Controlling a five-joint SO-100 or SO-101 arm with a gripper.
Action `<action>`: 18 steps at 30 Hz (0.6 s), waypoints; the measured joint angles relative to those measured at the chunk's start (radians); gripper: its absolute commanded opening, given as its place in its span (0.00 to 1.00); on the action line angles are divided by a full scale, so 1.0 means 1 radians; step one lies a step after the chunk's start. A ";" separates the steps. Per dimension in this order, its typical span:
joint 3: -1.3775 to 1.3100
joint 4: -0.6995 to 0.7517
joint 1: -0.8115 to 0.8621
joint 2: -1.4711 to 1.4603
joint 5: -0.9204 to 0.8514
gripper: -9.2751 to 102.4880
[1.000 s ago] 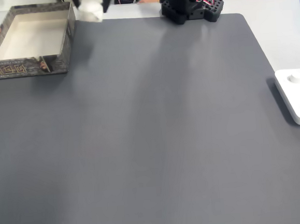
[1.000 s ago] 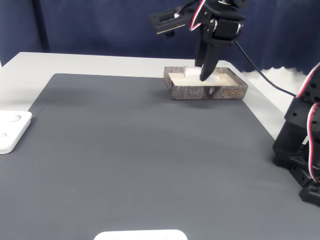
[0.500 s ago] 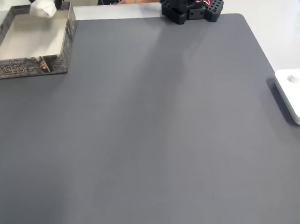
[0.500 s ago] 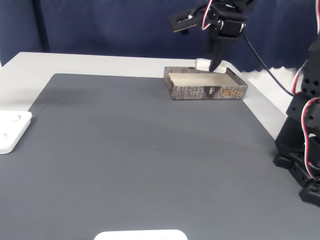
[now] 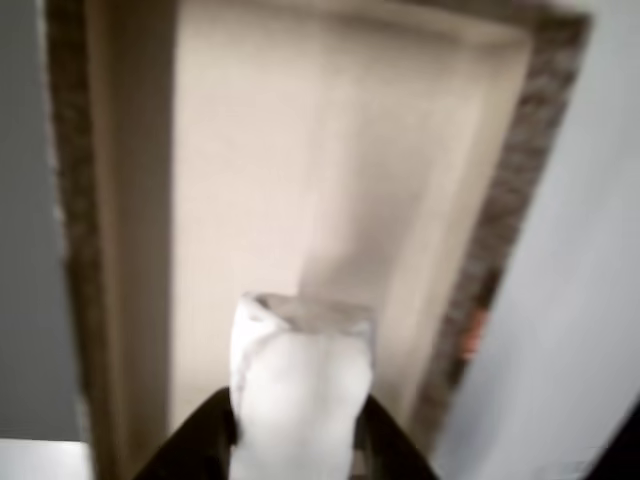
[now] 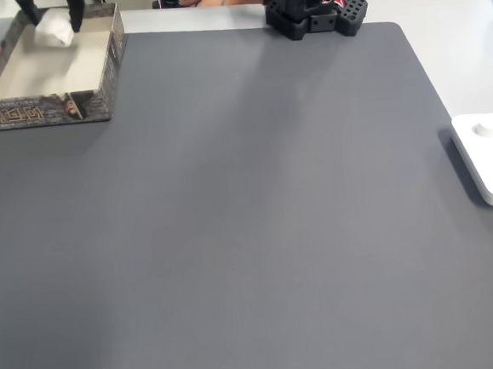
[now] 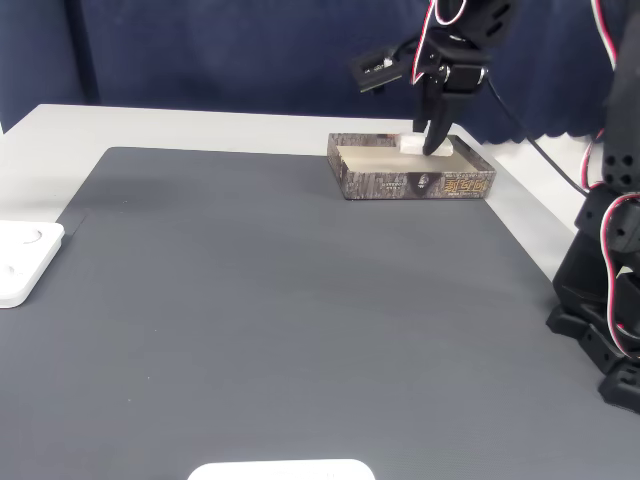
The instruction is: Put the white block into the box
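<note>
White block [image 5: 300, 390] clamped in the jaws of the gripper [image 7: 432, 148], hanging over the box [image 6: 19, 113] interior. Box sits below the jaws on a dark grey mat [image 6: 258, 218] over a pale counter [image 7: 200, 130]; navy curtain [image 7: 200, 50] behind.

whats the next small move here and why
Probably open the hand and let go. In the other view the white block is pinched between the fingers with the box floor right below it, and in a fixed view the block hangs inside the rim over the far end. A slight lowering first might soften the drop.
</note>
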 measured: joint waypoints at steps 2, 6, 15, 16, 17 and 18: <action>-0.008 -0.011 -0.008 -0.009 0.014 0.11; -0.009 -0.029 -0.020 -0.029 0.023 0.12; -0.021 -0.060 -0.064 -0.106 -0.008 0.12; -0.025 -0.061 -0.067 -0.114 -0.014 0.12; -0.029 -0.064 -0.071 -0.120 -0.017 0.12; -0.035 -0.064 -0.072 -0.126 -0.020 0.12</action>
